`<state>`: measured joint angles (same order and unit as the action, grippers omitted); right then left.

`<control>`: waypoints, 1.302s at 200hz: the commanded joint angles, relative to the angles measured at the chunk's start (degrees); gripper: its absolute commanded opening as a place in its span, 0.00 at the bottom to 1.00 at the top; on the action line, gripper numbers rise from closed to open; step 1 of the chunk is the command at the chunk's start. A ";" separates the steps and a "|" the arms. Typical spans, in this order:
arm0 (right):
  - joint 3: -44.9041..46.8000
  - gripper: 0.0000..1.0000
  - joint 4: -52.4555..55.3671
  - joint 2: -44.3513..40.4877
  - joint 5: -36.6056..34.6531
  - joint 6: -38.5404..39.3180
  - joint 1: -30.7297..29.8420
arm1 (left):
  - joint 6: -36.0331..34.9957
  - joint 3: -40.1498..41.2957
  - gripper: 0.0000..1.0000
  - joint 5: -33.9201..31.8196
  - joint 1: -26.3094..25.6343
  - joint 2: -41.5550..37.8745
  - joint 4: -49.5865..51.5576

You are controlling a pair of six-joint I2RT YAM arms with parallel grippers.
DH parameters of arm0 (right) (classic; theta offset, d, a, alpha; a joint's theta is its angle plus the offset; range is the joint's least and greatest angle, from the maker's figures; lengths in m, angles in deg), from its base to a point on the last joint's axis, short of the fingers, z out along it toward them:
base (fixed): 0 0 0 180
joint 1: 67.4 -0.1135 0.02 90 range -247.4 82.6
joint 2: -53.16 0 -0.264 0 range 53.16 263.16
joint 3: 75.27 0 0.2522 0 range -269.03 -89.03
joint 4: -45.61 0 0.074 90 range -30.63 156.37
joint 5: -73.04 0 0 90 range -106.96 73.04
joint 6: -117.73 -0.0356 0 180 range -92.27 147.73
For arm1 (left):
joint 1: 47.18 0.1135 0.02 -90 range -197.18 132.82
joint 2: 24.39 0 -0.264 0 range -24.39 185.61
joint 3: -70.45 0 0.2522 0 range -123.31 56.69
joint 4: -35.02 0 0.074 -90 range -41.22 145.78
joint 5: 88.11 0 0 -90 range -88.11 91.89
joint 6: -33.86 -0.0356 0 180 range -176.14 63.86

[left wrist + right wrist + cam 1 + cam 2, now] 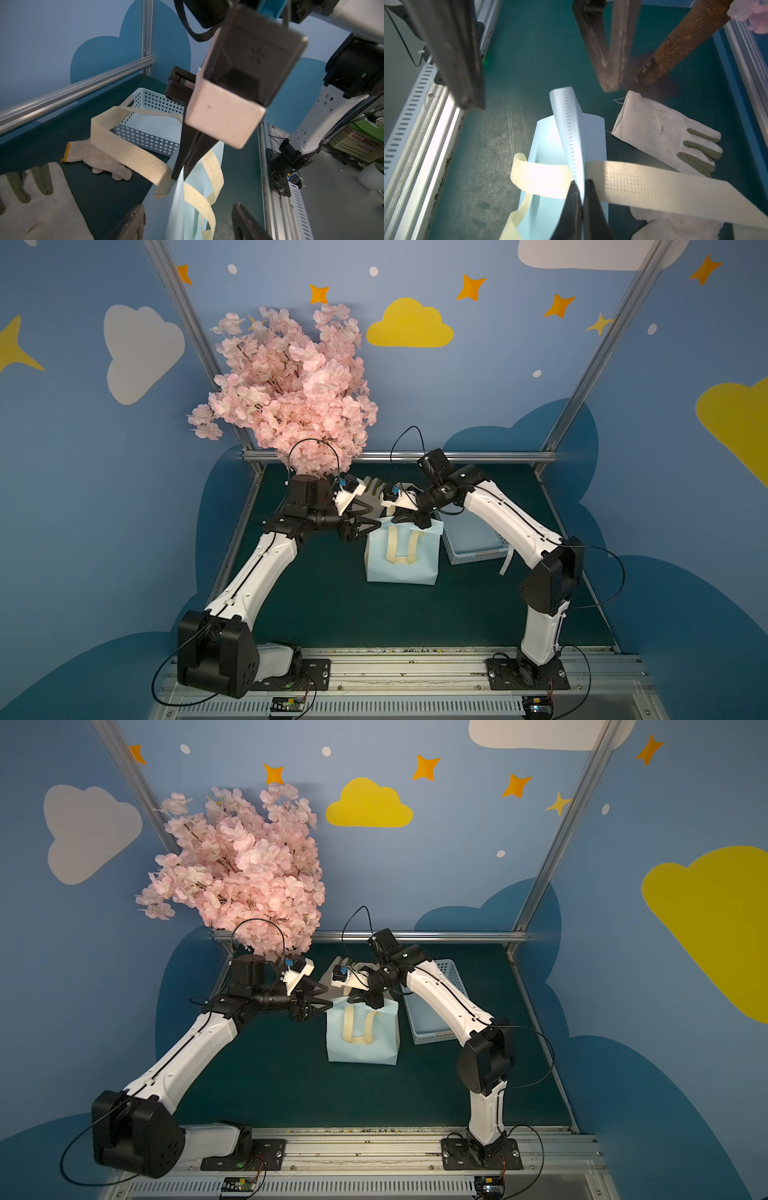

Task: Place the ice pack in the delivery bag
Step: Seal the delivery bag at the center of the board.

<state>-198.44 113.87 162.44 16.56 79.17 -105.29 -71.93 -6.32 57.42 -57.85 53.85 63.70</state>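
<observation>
The delivery bag (pixel 401 562) (pixel 361 1042), light blue with cream handles (pixel 395 549), stands mid-table with its mouth pressed flat. My right gripper (pixel 417 524) (pixel 375 1004) (pixel 582 185) is shut on the bag's top hem (pixel 571 133), beside a cream strap. My left gripper (pixel 370 527) (pixel 322 1006) (pixel 188 207) is open at the bag's left top corner. The bag's blue edge (pixel 176 209) runs between its spread fingers (pixel 135 218), touching neither. No ice pack shows in any view.
A light blue perforated basket (pixel 473 545) (pixel 432 1029) (pixel 149 124) sits right of the bag. Beige gloves (pixel 374 489) (pixel 41 197) (pixel 664 135) lie behind it. A pink blossom bush (pixel 291 385) fills the back left corner. Metal rails edge the green table.
</observation>
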 commanded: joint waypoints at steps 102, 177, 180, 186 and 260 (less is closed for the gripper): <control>-1.04 0.00 3.74 0.33 -3.05 -0.41 -0.17 | -9.85 -7.84 0.16 3.17 -0.80 11.93 9.66; 6.04 0.00 6.05 -5.84 -14.14 -2.80 1.34 | -10.29 -6.22 0.03 1.05 -0.82 10.19 7.68; 6.39 0.00 6.10 -6.08 -14.18 -3.04 1.60 | -10.15 -6.11 0.03 0.99 -0.81 10.12 7.44; 6.85 0.00 6.22 -6.38 -14.12 -3.38 1.98 | -10.02 -5.91 0.03 0.84 -0.83 10.07 7.18; 8.64 0.00 7.04 -10.11 -10.82 -4.66 4.96 | -8.69 -4.10 0.03 -0.40 -0.84 8.82 4.67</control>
<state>-190.85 111.55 155.84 10.90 75.87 -105.03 -81.35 -11.67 60.24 -61.20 64.34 67.28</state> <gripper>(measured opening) 0.053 0.051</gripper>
